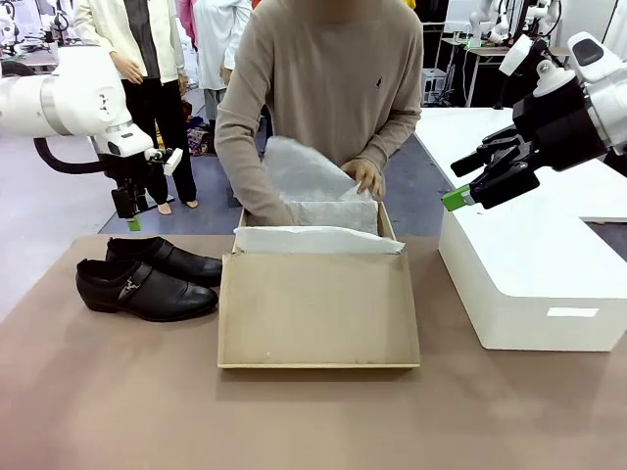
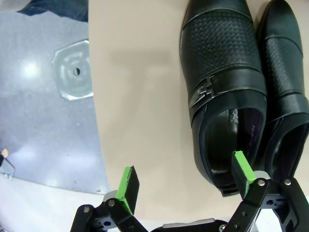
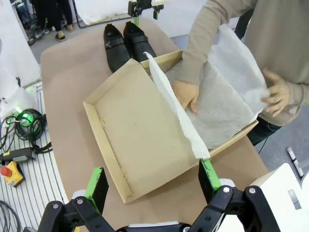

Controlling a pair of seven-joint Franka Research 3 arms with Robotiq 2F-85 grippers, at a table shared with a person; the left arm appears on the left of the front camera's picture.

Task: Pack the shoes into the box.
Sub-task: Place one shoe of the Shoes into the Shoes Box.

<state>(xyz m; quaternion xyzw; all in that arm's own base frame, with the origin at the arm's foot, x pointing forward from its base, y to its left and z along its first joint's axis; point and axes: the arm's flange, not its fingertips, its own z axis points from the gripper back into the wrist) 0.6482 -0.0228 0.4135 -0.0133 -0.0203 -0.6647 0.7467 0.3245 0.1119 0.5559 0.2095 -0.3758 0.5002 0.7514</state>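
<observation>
Nothing packed yet: both shoes (image 1: 147, 279) sit side by side on the table (image 1: 98, 392), just left of the box (image 1: 313, 313), lid flapped open. The person's hand (image 1: 364, 176) is arranging tissue paper (image 1: 304, 171) inside. Left gripper (image 2: 186, 176) hovers above the shoes, fingers wide and empty; right gripper (image 1: 460, 183) hangs by the white box (image 1: 529, 284), wide and empty too

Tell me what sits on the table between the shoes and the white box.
The open tan shoebox lies there, lined with tissue; the front view shows it.
</observation>
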